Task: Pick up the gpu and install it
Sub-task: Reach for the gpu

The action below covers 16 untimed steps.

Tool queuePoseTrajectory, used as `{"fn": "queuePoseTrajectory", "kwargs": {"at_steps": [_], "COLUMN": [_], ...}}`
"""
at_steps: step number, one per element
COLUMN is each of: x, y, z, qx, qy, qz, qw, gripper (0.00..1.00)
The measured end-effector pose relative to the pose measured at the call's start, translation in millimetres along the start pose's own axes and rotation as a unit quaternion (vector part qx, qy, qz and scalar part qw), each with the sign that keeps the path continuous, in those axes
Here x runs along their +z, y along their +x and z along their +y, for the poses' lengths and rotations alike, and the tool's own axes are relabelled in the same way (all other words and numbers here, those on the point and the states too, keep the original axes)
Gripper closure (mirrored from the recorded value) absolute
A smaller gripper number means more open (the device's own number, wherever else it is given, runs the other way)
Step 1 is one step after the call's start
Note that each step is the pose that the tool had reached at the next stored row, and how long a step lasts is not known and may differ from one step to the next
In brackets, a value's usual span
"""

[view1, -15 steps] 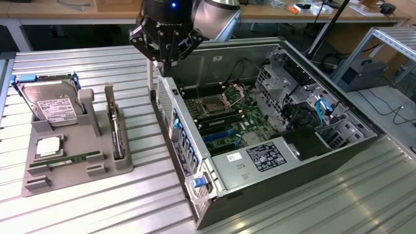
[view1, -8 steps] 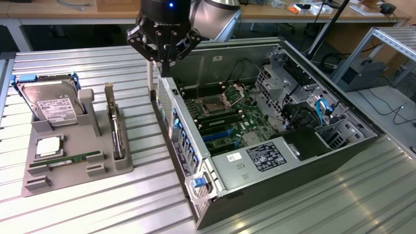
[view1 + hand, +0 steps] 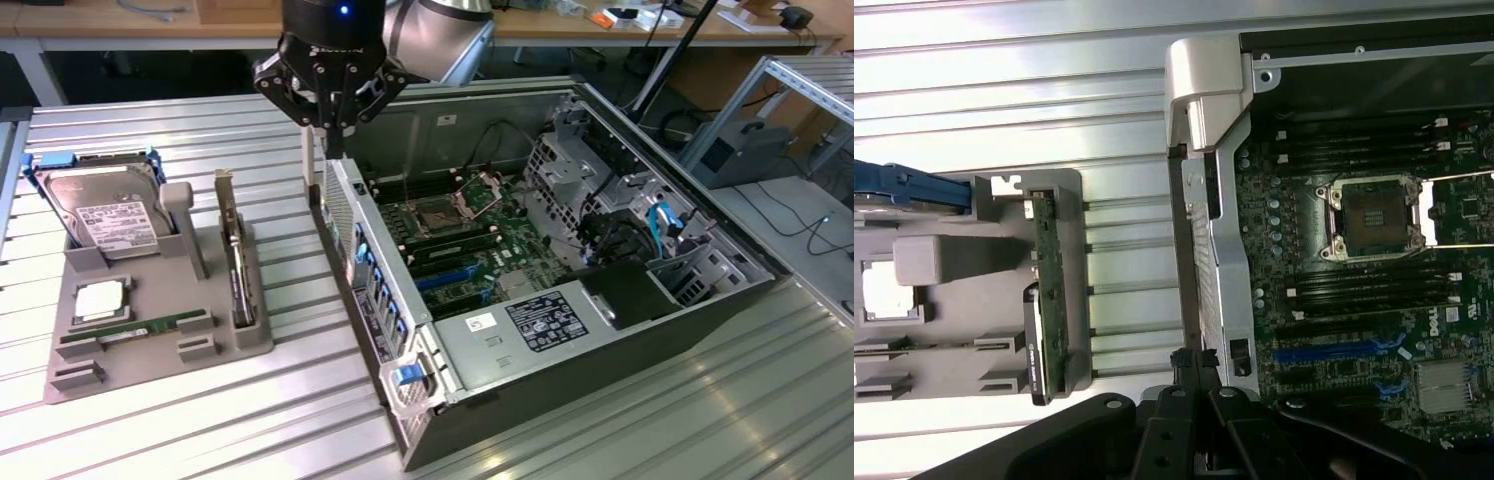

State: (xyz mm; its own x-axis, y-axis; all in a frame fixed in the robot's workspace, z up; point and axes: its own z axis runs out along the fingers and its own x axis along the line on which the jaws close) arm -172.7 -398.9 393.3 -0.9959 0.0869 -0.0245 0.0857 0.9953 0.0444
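In the exterior view the gripper (image 3: 331, 122) hangs above the rear corner of the open computer case (image 3: 441, 385), its fingers pressed together with nothing between them. The gpu (image 3: 240, 275) stands on its long edge in a slot of the grey tray (image 3: 160, 365), well apart from the gripper on the exterior view's left, with its silver bracket at the far end. The same tray carries a hard drive (image 3: 107, 212), a processor chip (image 3: 100, 302) and a narrow green memory stick (image 3: 150, 326). Tray and case both sit on a ribbed metal table (image 3: 200, 430), and the case lies on its side with the motherboard (image 3: 461, 235) exposed. In the wrist view the closed gripper (image 3: 1204, 365) points down over the case's rear wall, between the tray (image 3: 949, 260) and the motherboard (image 3: 1354, 330). The gpu (image 3: 1044, 280) is seen edge-on in its tray slot, untouched, across a strip of bare table (image 3: 1054, 110) from the case. On the board the empty processor socket (image 3: 1374, 215) shows, with blue slots (image 3: 1324, 352) nearer the gripper
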Motion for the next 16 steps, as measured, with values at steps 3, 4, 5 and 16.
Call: {"fn": "queuePoseTrajectory", "kwargs": {"at_steps": [3, 4, 5, 16], "x": [0.0, -0.1, -0.1, -0.4], "y": [1.9, 2.8, 3.7, 12.0], "z": [-0.1, -0.2, -0.3, -1.0], "qx": [0.000, 0.000, 0.000, 0.000], "qy": [0.0000, 0.0000, 0.0000, 0.0000], "qz": [0.0000, 0.0000, 0.0000, 0.0000], "qw": [1.0000, 1.0000, 1.0000, 1.0000], "gripper": [0.89, 0.89, 0.89, 0.89]}}
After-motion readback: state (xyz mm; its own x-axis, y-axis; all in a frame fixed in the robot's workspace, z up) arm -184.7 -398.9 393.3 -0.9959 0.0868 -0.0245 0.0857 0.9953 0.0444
